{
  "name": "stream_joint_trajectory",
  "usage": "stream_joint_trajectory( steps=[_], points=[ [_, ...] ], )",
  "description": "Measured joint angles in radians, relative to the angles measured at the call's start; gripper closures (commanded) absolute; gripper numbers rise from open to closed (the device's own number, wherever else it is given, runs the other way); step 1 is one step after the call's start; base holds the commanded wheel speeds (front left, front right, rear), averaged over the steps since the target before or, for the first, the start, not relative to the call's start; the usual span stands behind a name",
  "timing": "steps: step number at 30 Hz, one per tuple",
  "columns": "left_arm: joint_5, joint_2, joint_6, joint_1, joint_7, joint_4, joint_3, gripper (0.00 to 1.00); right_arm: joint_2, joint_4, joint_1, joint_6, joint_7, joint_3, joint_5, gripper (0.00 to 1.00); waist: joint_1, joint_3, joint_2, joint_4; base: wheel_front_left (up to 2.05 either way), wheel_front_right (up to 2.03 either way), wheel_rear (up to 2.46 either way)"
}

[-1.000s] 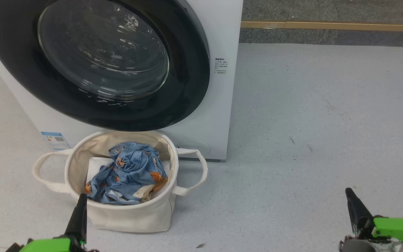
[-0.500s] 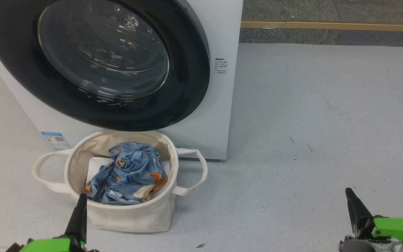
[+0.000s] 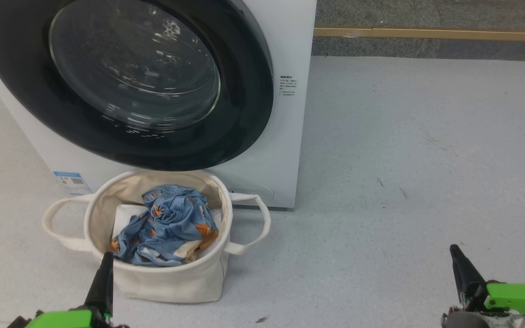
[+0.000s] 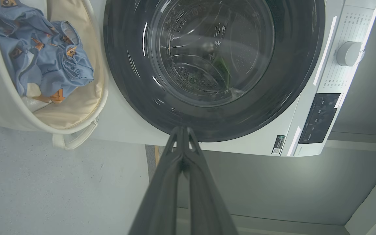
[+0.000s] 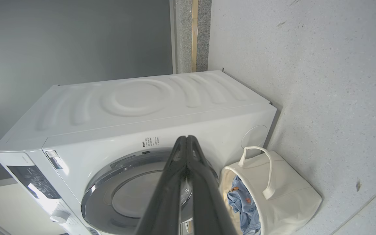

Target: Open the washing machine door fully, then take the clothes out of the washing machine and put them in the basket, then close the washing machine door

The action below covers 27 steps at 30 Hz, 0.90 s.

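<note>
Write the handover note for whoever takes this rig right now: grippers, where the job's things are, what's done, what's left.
Left gripper: shut, empty, near the front rim of the basket.
Right gripper: shut, empty, above the floor at the right.
The clothes lie in the basket, on the floor before the washing machine.
The washing machine door is closed; no garment seen through its glass.
Done: all three steps, by the look of it.
Left: nothing apparent; perhaps check the latch.

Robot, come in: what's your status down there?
Left gripper shut, empty; right gripper shut, empty. Washing machine door closed. Clothes in basket. No obstruction seen.
</note>
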Motion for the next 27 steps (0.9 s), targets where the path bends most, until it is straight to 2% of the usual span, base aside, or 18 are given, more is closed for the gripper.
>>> stream_joint_trajectory(
  steps=[27],
  points=[
    [0.0, 0.0, 0.0, 0.0, 0.0, 0.0, 0.0, 1.0, 0.0, 0.0, 0.0, 0.0, 0.0, 0.0, 0.0, 1.0, 0.0, 0.0, 0.0, 0.0, 0.0, 0.0, 0.0]
  ],
)
